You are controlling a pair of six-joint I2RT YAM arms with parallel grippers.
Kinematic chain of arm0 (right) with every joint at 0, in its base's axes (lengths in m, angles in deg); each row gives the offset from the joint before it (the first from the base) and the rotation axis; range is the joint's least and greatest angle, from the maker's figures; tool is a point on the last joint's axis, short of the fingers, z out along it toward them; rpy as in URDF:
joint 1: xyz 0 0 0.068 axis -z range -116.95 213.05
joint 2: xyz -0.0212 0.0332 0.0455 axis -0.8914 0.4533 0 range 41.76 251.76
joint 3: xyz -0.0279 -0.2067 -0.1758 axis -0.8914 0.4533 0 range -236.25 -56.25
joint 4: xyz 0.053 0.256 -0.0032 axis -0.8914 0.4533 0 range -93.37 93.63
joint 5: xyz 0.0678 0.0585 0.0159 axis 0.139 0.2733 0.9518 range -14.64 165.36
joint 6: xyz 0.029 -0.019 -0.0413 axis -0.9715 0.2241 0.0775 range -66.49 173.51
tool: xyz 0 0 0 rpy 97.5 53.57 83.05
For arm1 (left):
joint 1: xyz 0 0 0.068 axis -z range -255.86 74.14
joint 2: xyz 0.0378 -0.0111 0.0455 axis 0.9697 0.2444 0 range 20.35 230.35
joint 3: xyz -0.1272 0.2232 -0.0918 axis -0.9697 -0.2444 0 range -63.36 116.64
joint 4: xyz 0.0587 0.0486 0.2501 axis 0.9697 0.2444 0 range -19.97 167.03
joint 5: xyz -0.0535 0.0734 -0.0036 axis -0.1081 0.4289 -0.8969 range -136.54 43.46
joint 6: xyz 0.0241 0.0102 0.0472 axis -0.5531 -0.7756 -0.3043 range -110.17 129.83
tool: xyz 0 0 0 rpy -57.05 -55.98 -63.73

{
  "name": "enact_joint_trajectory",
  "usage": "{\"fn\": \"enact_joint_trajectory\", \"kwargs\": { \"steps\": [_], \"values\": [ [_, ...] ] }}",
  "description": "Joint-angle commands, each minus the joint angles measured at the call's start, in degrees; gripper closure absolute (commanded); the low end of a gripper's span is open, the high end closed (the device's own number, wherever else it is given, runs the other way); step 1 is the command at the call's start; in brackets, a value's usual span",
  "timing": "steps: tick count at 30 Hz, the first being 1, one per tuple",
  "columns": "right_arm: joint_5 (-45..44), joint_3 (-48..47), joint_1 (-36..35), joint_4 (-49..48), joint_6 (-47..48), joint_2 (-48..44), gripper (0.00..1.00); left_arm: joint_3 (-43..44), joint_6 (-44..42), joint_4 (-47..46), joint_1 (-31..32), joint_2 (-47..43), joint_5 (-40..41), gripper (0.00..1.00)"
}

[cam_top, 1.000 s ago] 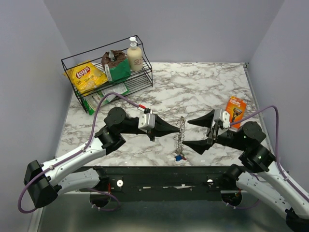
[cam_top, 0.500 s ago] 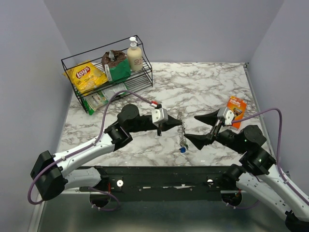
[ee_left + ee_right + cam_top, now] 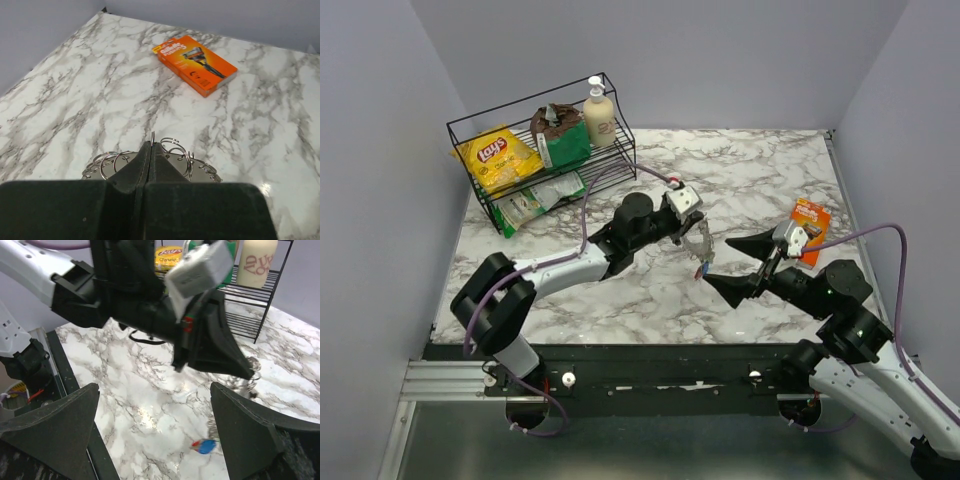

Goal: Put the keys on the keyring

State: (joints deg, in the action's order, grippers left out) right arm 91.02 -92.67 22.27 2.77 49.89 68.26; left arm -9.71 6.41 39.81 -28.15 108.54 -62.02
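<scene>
Silvery coiled keyring (image 3: 191, 168) pinched between matte black left fingers (image 3: 131, 169).

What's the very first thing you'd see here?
The left gripper, over the middle of the marble table, pinches a silvery coiled keyring with a little blue key dangling below. The right gripper is open beside it, and a bright orange razor pack lies by the right edge.

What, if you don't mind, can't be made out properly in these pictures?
- Right wrist view: the keys are a blurred blue-and-red blob, and no green one shows.
- Left wrist view: the shut left gripper covers most of the keyring, and no keys show.
- Top view: too small to tell whether the keys are threaded on the keyring.
</scene>
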Motion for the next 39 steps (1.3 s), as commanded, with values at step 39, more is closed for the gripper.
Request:
{"fn": "enact_joint_trajectory", "kwargs": {
  "steps": [39],
  "values": [
    [5.7,1.7,-0.1,3.0,-3.6,1.5,0.00,-15.6,25.7,-12.6,0.3,12.7,11.7,1.00]
  ]
}}
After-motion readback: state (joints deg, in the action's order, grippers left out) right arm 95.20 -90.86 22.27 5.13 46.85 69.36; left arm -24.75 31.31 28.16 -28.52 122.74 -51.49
